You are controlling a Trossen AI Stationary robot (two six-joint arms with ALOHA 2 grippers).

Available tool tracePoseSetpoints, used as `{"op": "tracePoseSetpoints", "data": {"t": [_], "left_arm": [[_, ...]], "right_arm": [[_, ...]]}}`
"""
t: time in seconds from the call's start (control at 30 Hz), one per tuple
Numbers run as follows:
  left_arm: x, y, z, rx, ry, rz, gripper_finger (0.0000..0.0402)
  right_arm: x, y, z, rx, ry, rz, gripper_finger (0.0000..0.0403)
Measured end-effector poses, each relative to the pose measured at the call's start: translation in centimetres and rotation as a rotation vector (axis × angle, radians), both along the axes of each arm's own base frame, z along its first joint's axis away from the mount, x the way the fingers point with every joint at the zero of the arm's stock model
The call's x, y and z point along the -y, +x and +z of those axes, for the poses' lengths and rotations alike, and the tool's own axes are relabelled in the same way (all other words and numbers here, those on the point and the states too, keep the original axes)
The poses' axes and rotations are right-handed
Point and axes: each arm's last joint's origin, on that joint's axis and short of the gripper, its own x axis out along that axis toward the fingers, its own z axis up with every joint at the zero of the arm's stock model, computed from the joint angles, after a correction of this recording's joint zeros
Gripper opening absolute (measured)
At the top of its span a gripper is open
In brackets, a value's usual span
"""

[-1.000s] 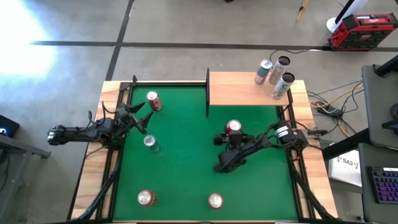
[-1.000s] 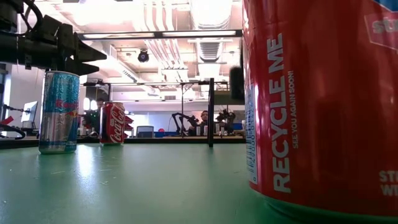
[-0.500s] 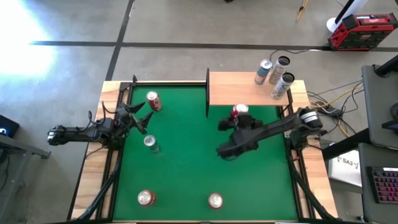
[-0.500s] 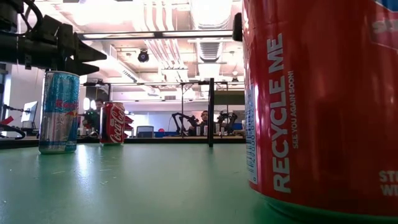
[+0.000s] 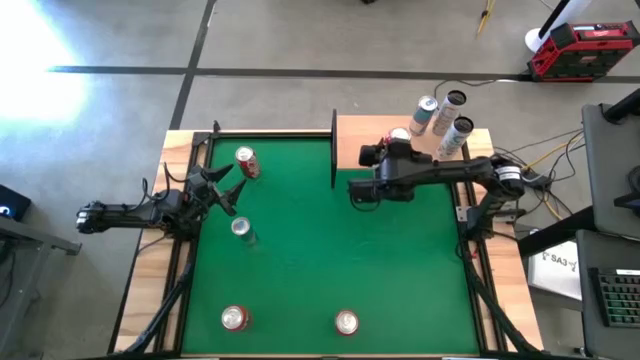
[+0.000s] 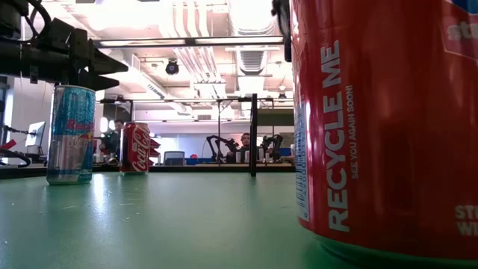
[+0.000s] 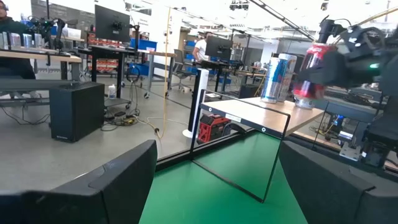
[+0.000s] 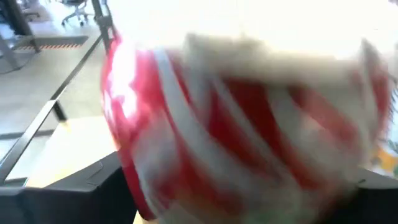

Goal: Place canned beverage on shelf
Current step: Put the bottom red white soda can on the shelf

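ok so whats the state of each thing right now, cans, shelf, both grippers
red can: held in the right gripper, above the shelf
shelf: holds three cans at its far right corner
left gripper: open, empty, at the table's left edge
can with red label: upright on the green felt
silver-blue can: upright on the felt
two red cans: upright near the front edge

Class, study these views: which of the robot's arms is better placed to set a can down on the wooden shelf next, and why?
The right. Its gripper already holds a red can over the shelf. The left gripper waits open at the table's far left edge, holding nothing.
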Motion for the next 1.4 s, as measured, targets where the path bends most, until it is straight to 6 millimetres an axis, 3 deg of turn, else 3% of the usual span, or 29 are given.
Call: {"op": "tracePoseSetpoints", "data": {"t": [0.3, 0.57, 0.83, 1.13, 1.4], "left_arm": [[0.0, 0.0, 0.0, 0.000, 0.000, 0.001, 0.0324], [0.0, 0.0, 0.0, 0.000, 0.000, 0.000, 0.0324], [0.0, 0.0, 0.0, 0.000, 0.000, 0.000, 0.0324], [0.0, 0.0, 0.0, 0.000, 0.000, 0.000, 0.0324], [0.0, 0.0, 0.0, 0.000, 0.000, 0.000, 0.0324]], "right_arm": [[2.9, 0.4, -0.6, 0.045, -0.001, -0.079, 0.0292], [2.9, 0.5, -0.7, 0.030, 0.018, -0.073, 0.0315], [3.2, 0.4, -0.6, 0.034, 0.000, -0.081, 0.0305], [2.9, 0.5, -0.7, 0.040, 0.026, -0.074, 0.0362], [2.2, 0.7, -0.9, 0.064, 0.104, -0.071, 0.0369]]}}
